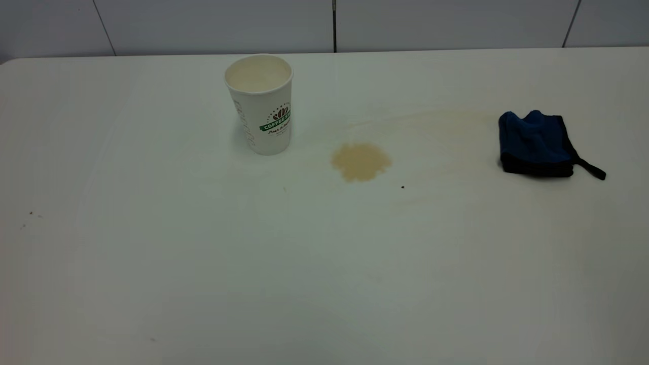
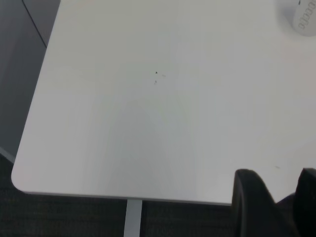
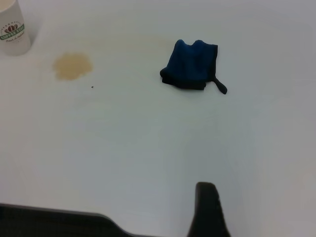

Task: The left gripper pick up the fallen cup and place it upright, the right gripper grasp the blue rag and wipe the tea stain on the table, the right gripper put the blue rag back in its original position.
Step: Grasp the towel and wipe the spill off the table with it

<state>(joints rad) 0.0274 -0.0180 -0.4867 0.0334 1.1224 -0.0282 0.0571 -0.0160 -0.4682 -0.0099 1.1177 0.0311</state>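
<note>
One cup (image 1: 261, 104) stands upright in the upper left-centre of the exterior view, its mouth open to the ceiling and its green banner logo turned toward the frame's right. One tea stain (image 1: 361, 161), a pale tan blotch, lies on the counter (image 1: 324, 263) just right of the cup and a little lower in the frame, close by but not touching it. One blue rag (image 1: 536, 144) sits bunched at the right of the frame, well apart from the stain, its thin black strap trailing toward the right edge. A tiny black speck (image 1: 402, 187) marks the counter just below and right of the stain.

Neither arm shows in the exterior view. In the left wrist view the left end effector (image 2: 276, 205) hangs by the counter's front edge, its two dark fingers parted with nothing between them; the cup is only a sliver at the far upper right. In the right wrist view only one finger (image 3: 207, 210) of the right end effector shows, so I cannot tell its state; the rag lies well apart from it.
</note>
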